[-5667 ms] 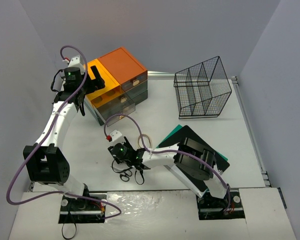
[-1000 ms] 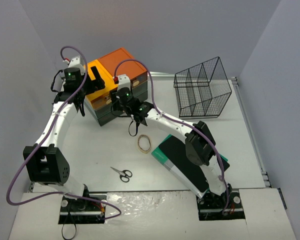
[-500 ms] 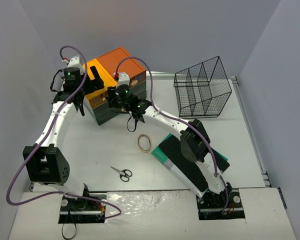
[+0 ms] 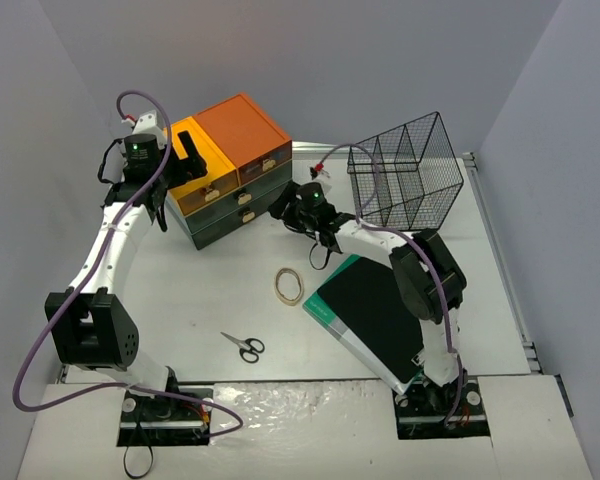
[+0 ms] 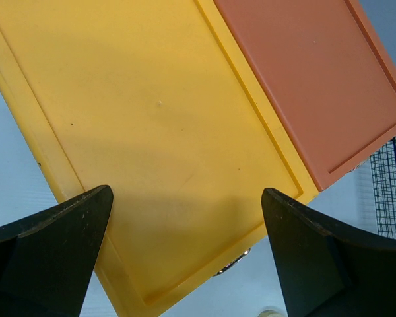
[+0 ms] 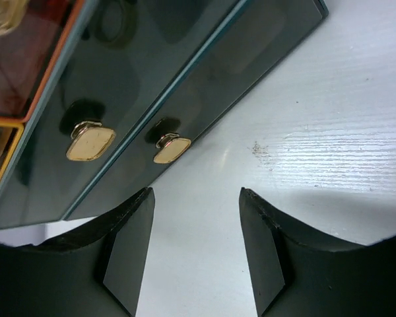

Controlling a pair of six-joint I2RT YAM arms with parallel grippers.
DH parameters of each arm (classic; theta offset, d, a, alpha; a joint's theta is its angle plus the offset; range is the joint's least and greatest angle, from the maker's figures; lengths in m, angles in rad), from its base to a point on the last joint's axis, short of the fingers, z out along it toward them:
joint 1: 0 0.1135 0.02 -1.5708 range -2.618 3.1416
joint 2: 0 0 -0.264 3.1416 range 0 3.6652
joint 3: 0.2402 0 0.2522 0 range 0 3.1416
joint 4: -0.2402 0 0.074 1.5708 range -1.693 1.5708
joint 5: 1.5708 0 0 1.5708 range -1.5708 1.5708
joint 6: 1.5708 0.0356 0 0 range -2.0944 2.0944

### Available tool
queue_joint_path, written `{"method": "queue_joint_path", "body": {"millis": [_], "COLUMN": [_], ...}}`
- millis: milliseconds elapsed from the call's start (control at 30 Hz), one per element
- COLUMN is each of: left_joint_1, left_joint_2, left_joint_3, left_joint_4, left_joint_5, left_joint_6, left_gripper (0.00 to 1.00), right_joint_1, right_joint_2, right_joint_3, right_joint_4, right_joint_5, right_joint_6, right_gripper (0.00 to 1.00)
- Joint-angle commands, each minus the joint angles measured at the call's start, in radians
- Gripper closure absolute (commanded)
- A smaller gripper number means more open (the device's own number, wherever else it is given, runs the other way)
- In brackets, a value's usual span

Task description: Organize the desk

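Note:
The white desk (image 4: 230, 300) holds a dark green drawer chest (image 4: 242, 195) with a yellow and orange top, at the back left. My left gripper (image 4: 187, 160) hovers open over the yellow lid (image 5: 152, 132), with nothing between its fingers. My right gripper (image 4: 285, 208) is low over the desk, just right of the chest's front, and it is open and empty. In the right wrist view the gripper (image 6: 197, 224) faces two shut drawer fronts with gold knobs (image 6: 171, 148). Black scissors (image 4: 245, 347), a tan ring (image 4: 289, 286) and a green-edged black notebook (image 4: 370, 315) lie on the desk.
A black wire basket (image 4: 405, 170) stands at the back right, close behind the right arm's wrist. Grey walls close in on the left, back and right. The orange lid (image 5: 310, 72) adjoins the yellow one.
My right gripper has drawn back to the right, from the chest's front to its right corner. The left arm has not moved.

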Motion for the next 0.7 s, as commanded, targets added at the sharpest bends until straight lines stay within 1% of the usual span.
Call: {"method": "queue_joint_path", "body": {"millis": [0,100,200,300,467,667], "left_joint_1": [0.051,0.051,0.051,0.05,0.051,0.051], "left_joint_2": [0.012,0.016,0.02,0.023,0.027,0.032], "left_joint_3": [-0.047,-0.045,-0.045,-0.044,-0.036,-0.034], "left_joint_4": [-0.22,-0.221,-0.221,-0.222,-0.22,-0.215], "left_joint_5": [-0.076,-0.074,-0.074,-0.072,-0.07,-0.069], "left_joint_6": [-0.019,-0.02,-0.019,-0.018,-0.019,-0.023], "left_gripper": [0.03,0.03,0.03,0.03,0.03,0.03], "right_joint_1": [-0.056,-0.081,-0.091,-0.089,-0.088,-0.087], "right_joint_2": [0.024,0.104,0.163,0.206,0.26,0.275], "right_joint_3": [-0.061,-0.074,-0.055,-0.009,0.015,0.067], "right_joint_4": [0.459,0.644,0.747,0.774,0.878,0.879], "right_joint_5": [-0.213,-0.306,-0.348,-0.375,-0.391,-0.4], "right_joint_6": [0.307,0.455,0.547,0.595,0.697,0.709], "right_gripper": [0.48,0.49,0.49,0.49,0.49,0.48]}}
